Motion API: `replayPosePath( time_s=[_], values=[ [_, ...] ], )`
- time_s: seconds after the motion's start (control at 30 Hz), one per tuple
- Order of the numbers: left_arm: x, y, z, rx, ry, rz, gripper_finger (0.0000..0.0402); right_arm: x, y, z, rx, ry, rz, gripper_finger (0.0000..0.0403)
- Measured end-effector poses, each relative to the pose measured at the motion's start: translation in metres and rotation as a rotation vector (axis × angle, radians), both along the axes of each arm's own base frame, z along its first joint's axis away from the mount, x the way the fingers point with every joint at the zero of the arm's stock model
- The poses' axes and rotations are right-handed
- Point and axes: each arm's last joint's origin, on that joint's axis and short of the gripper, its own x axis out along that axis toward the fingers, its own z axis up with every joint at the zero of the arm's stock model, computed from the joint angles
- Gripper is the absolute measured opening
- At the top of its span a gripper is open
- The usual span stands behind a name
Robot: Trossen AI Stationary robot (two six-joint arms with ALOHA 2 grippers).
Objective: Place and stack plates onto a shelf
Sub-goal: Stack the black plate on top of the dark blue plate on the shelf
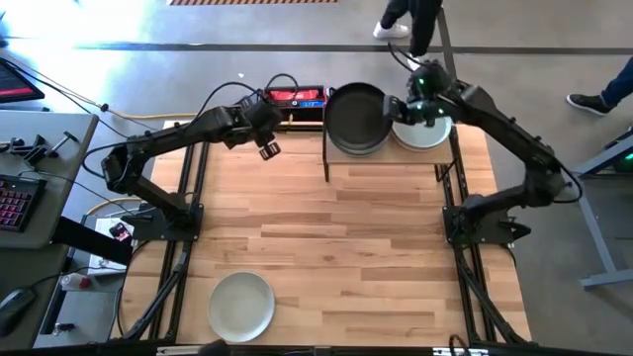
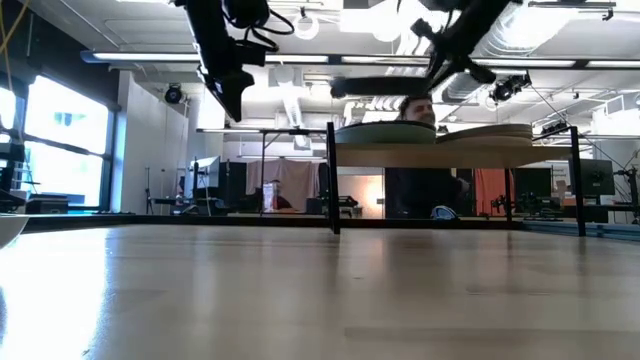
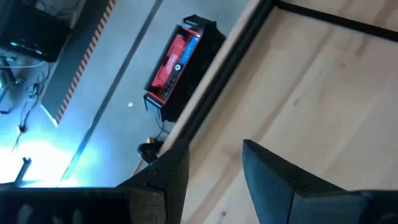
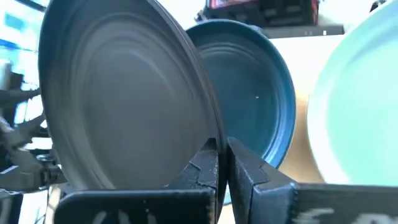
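Right gripper (image 4: 222, 163): stood shut on the rim of a black plate (image 1: 356, 111), the two dark fingers pinched together with the plate's edge between them, as the right wrist view showed.
Black plate: hung above the left half of the shelf (image 1: 386, 164) in the high view; from table height it showed as a dark edge-on disc (image 2: 385, 87), level and apart from the plates under it.
Shelf: stood at the far edge of the table (image 1: 326, 232) on thin black legs, its light wooden board (image 2: 455, 155) carrying two stacks side by side.
Left stack: a dark teal plate (image 4: 249, 93) lay uppermost directly under the held black one; the plates beneath it could not be told apart.
Right stack: a pale green plate (image 1: 425, 133) lay on top, partly covered from above by the right arm.
Left gripper (image 1: 269, 150): hung over the table's far left part, well apart from the shelf, its fingers partly open and holding nothing; its wrist view showed bare wood between them (image 3: 214, 180).
Loose plate: one pale sage plate (image 1: 241, 306) lay alone on the table near its front edge, on the left side.
Beyond the table: a red and black box (image 1: 294, 98) lay on the floor just behind the far edge, and a person (image 2: 420, 185) showed behind the shelf.
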Motion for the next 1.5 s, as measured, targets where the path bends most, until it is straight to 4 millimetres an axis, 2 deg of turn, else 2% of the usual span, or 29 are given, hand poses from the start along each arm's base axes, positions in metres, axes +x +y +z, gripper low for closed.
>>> replayPosePath(
  time_s=[0.23, 0.57, 0.83, 1.23, 1.5],
  values=[
    [-0.007, 0.014, 0.001, 0.009, -0.010, 0.043, 0.0136, 0.004, -0.035, -0.026, 0.130, 0.018, 0.040, 0.0000],
    [-0.012, 0.021, 0.001, 0.006, -0.012, 0.073, 0.0136, -0.001, -0.057, -0.043, 0.205, 0.036, -0.015, 0.0000],
    [-0.014, 0.025, 0.000, -0.026, -0.024, 0.052, 0.0136, 0.005, -0.060, -0.052, 0.224, 0.063, -0.022, 0.0000],
    [-0.014, 0.025, 0.000, -0.022, -0.009, 0.034, 0.0136, 0.005, -0.051, -0.055, 0.277, 0.131, -0.026, 0.0000],
    [-0.014, 0.025, 0.000, -0.022, -0.009, 0.034, 0.0136, 0.006, -0.052, -0.055, 0.264, 0.122, -0.035, 0.0000]
  ],
)
